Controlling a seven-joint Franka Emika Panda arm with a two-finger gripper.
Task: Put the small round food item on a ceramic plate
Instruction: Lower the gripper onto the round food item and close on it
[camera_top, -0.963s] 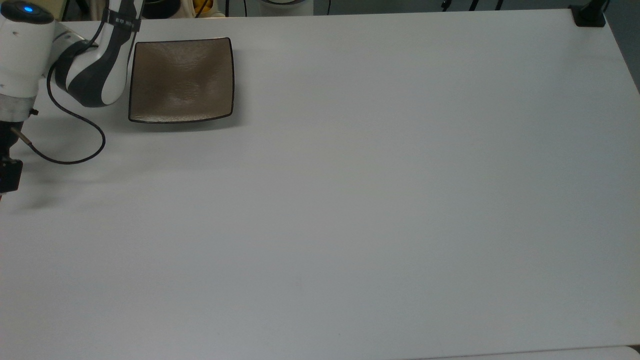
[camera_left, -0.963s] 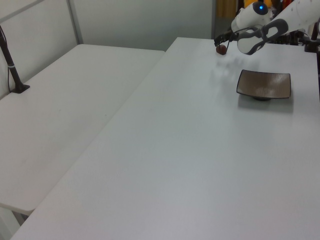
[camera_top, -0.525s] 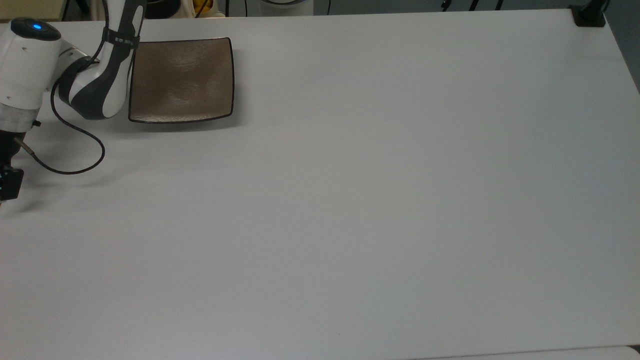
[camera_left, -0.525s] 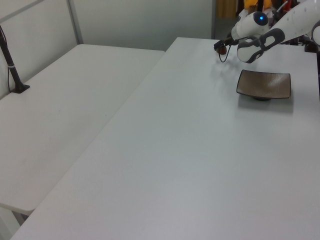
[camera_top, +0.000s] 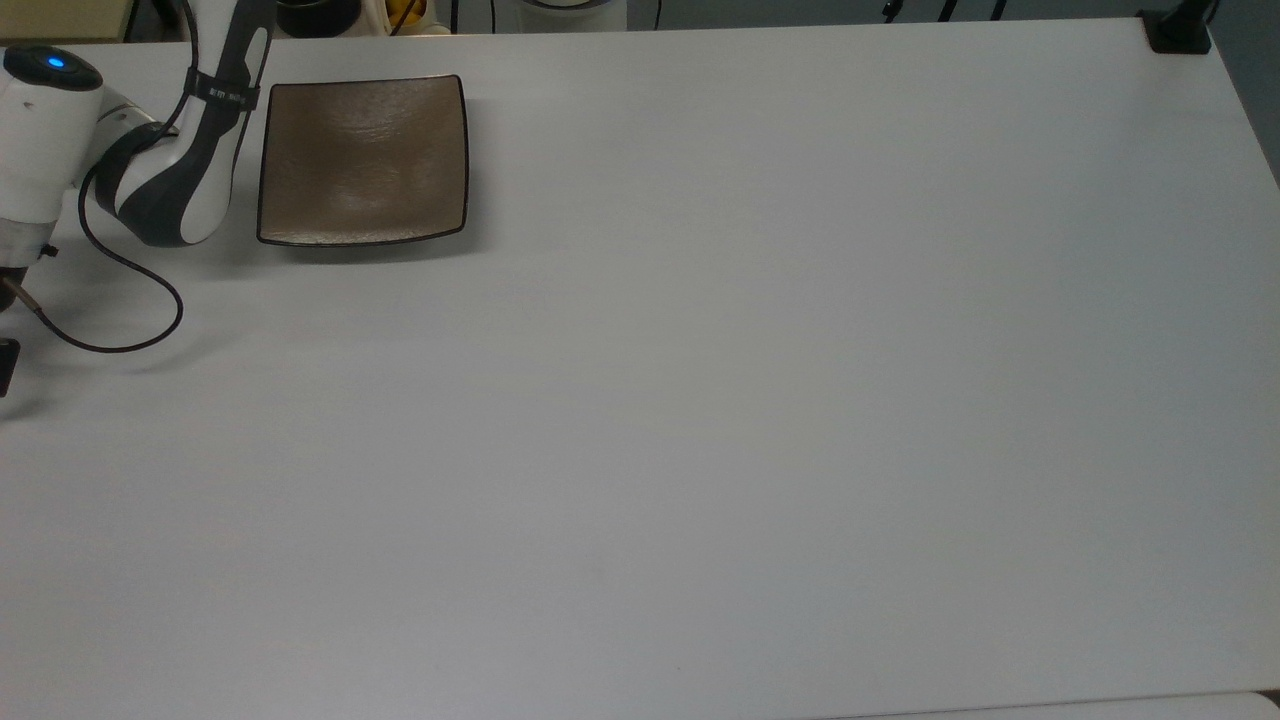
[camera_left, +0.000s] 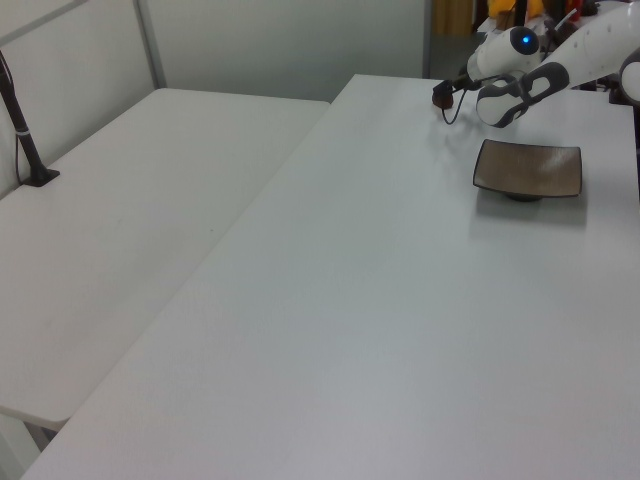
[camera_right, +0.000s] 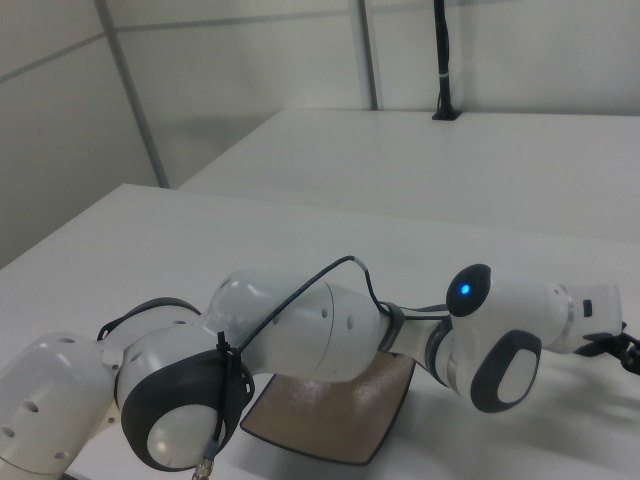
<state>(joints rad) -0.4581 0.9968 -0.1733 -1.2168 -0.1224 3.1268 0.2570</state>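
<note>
Brown ceramic plate (camera_top: 362, 160) sat bare on the tabletop (camera_top: 760, 400). Over the last second the gripper (camera_left: 440, 97) had slid further from it, out toward the top view's left edge, open and close to the small round food item (camera_left: 439, 102); delivery looked no closer.

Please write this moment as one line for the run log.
gripper: low over table, apart from ceramic plate | ceramic plate: bare | task: placing not yet done
</note>
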